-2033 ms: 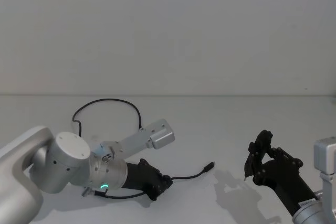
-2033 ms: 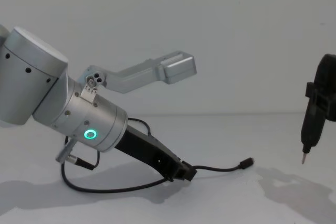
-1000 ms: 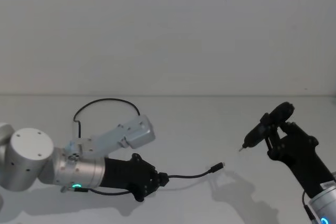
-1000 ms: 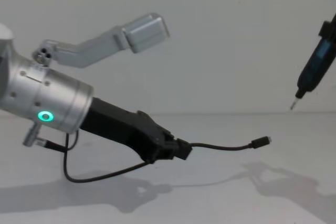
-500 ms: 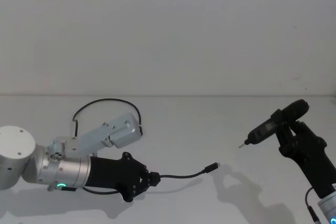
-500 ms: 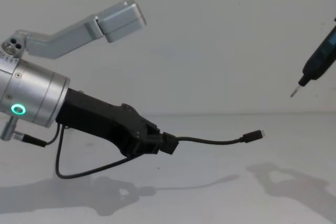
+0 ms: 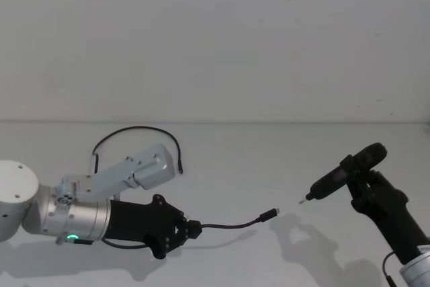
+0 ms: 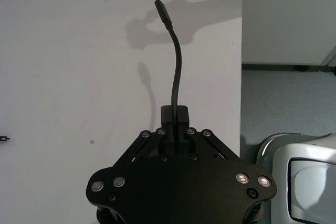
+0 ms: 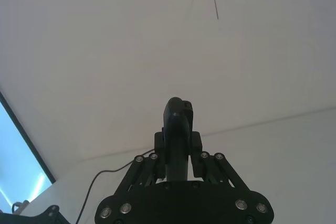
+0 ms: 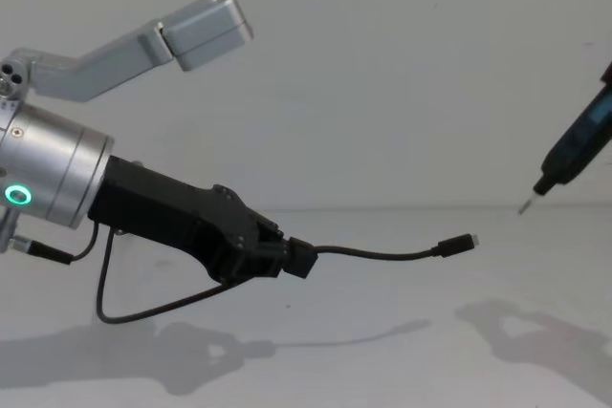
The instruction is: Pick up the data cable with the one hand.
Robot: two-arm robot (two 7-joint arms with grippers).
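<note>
At the near left of the table (image 7: pixel 282 159), the cable (image 10: pixel 382 256) is off the surface — pinched in the left gripper (image 10: pixel 296 261), whose fingers are pressed together on it a short way back from one plug (image 10: pixel 457 246). That free end juts out to the right, clear of the table, with its shadow below. Behind the grip the slack droops to the left under the wrist (image 10: pixel 48 179), and a loop arcs round on the far left; whether that loop rests on the table I cannot tell. On the right, the right gripper (image 7: pixel 357 174) is clamped on a pen tool (image 7: pixel 336 181), its tip pointing left and near the plug, not touching.

The pick looks nearly done. The risk, I judge, lies in the slack: a thin cable can slide through the fingers if the trailing loop drags or catches on the wrist when the arm lifts. The pen tip could also knock the plug if either arm closes the gap — there is little room between them.
</note>
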